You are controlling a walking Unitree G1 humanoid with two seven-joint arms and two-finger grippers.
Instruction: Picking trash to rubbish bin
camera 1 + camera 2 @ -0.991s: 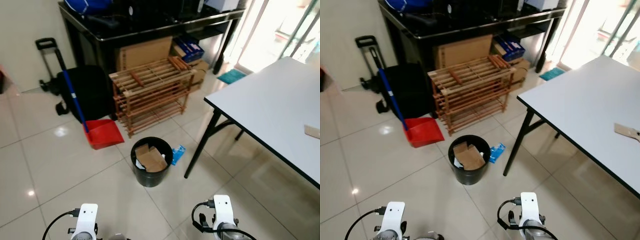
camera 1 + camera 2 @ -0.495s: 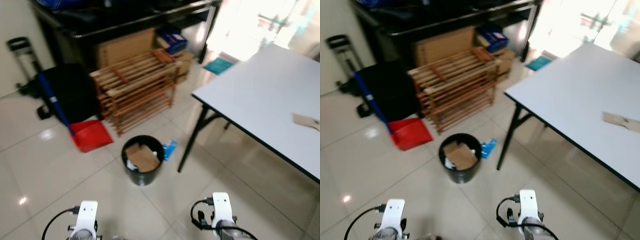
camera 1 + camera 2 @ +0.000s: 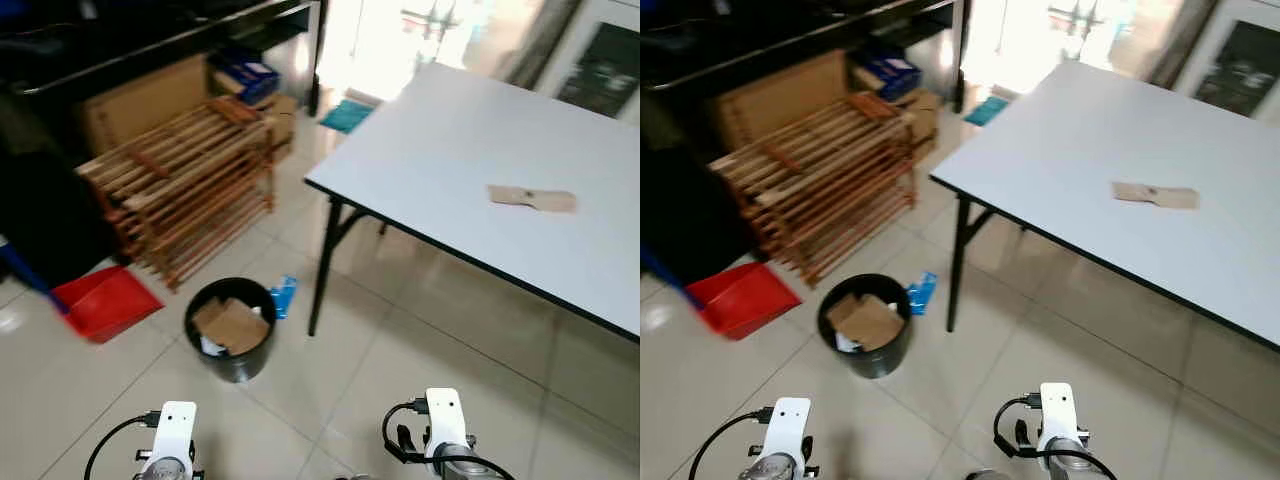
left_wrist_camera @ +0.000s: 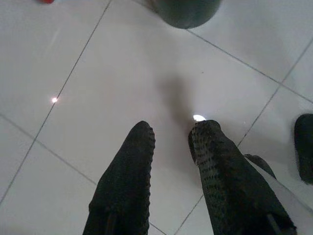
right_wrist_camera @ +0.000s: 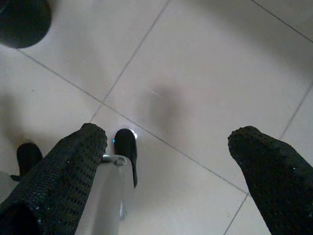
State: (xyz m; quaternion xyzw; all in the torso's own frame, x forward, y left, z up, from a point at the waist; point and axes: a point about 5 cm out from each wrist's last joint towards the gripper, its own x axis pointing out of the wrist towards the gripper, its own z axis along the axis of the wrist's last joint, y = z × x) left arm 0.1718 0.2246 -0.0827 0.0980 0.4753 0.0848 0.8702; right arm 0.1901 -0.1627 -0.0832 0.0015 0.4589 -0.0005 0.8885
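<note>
Both grippers hang empty over the floor tiles: the left gripper (image 4: 171, 134) with fingers slightly apart, the right gripper (image 5: 173, 142) spread wide. Brown paper trash (image 3: 531, 198) lies on the white table (image 3: 440, 160). Nearby, the black rubbish bin (image 3: 232, 329) holds cardboard scraps (image 3: 232, 324).

We've got a black rubbish bin (image 3: 231, 314) on the tiled floor (image 3: 420, 340), cardboard inside, blue wrapper (image 3: 283, 296) just beside it, and a brown scrap (image 3: 531, 197) on the white desk (image 3: 440, 170).
</note>
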